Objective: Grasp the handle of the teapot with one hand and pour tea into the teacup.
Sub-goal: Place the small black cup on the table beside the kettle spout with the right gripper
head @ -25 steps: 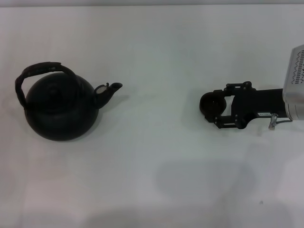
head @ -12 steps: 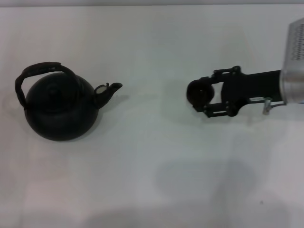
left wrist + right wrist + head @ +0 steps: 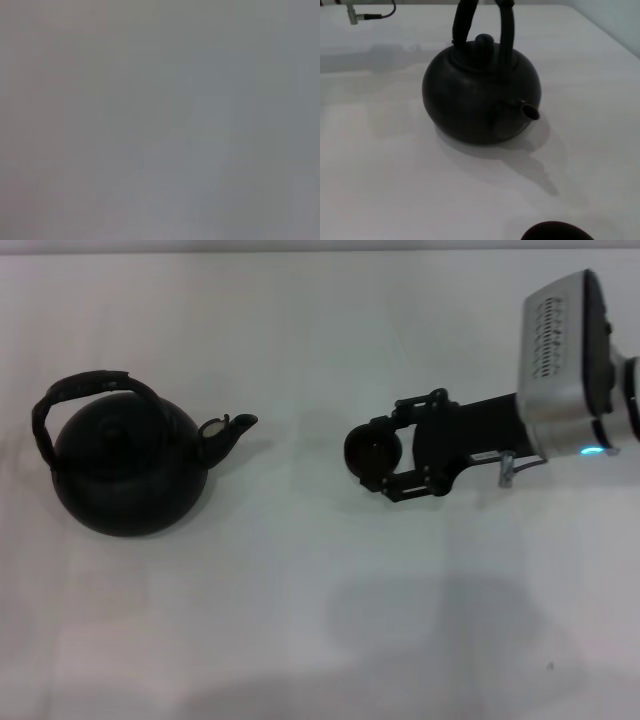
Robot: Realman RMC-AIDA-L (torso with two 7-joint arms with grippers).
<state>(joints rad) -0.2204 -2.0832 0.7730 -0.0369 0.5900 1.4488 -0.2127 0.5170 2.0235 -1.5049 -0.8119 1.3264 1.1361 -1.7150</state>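
The matte-black teapot (image 3: 128,465) stands on the white table at the left, its spout (image 3: 232,428) pointing right. Its arched handle (image 3: 75,390) rises over the top. My right gripper (image 3: 374,458) reaches in from the right and is shut on the small dark teacup (image 3: 368,447), holding it to the right of the spout with a gap between them. In the right wrist view the teapot (image 3: 480,97) and handle (image 3: 464,20) stand ahead, and the teacup's rim (image 3: 557,231) shows at the edge. The left gripper is out of view; the left wrist view shows only plain grey.
The white table (image 3: 300,590) spreads all around the teapot and gripper. The arm's shadow lies on the table in front. A small metal connector with a cable (image 3: 357,14) shows far off in the right wrist view.
My right gripper has moved left toward the teapot's spout, carrying the teacup with it. The teapot has not moved.
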